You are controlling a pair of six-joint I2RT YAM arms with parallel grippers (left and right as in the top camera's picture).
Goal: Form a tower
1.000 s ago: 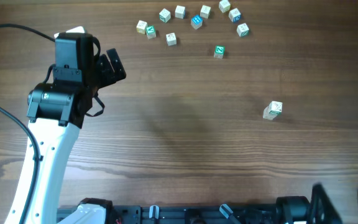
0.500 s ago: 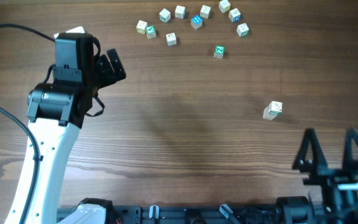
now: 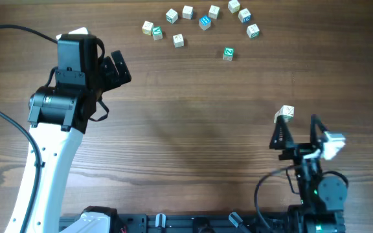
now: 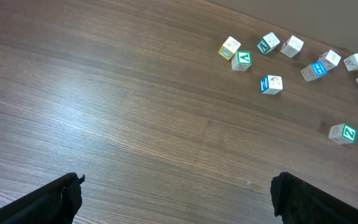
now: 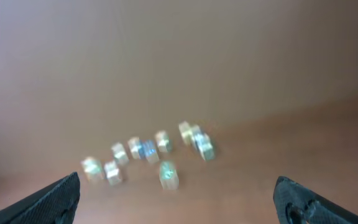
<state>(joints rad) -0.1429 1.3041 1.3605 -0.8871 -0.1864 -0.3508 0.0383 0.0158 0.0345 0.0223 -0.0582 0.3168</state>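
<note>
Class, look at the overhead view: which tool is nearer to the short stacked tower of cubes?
Right. The right tool sits just on the robot's side of the tower, jaws open. The left tool is far across the table, on the tower's left.

At the far side of my wooden table point(image 3: 193, 129) I see loose letter cubes point(image 3: 187, 11) scattered in a rough arc. A blue-faced cube point(image 3: 204, 22) sits mid-arc. One green-faced cube point(image 3: 228, 54) lies apart from the others, nearer me.

Tower point(image 3: 284, 114) right of cube cluster point(image 3: 204, 22)
</note>
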